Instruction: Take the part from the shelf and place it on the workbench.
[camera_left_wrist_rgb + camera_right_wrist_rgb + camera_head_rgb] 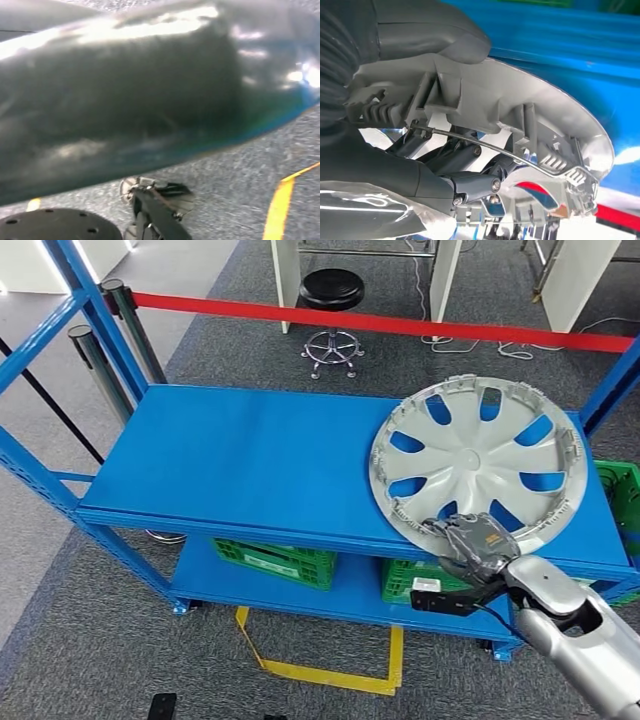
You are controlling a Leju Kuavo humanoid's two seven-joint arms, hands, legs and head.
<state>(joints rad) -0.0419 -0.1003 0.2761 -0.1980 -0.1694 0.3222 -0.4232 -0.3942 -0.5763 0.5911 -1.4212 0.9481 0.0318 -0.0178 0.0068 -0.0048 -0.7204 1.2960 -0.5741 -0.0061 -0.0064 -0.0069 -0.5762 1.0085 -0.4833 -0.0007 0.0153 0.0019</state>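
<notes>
Wheel cover [478,462]: silver, round, with curved spokes and open slots; held tilted up over the right end of the shelf's [249,465] top deck, its near rim at the deck's front edge and slightly overhanging it. The right wrist view shows the cover's inner side, ribbed with clips and a wire ring, tilted above the blue deck.

Right hand [472,545]: at the front edge of the shelf, closed on the near rim of the wheel cover; dark fingers lie over the upper side, thumb is under the rim. Silver forearm reaches in from in front of the shelf's right end.

Left hand [158,210]: seen dimly and blurred above grey carpet; whether it is open or closed cannot be told.

Shelf: blue steel, two decks.

Crates [275,562]: green, on the shelf's lower deck.

Stool [332,295]: black, round seat, behind the shelf.

Barrier tape [392,325]: red, stretched behind the shelf.

Floor marking [324,670]: yellow, in front of the shelf.
</notes>
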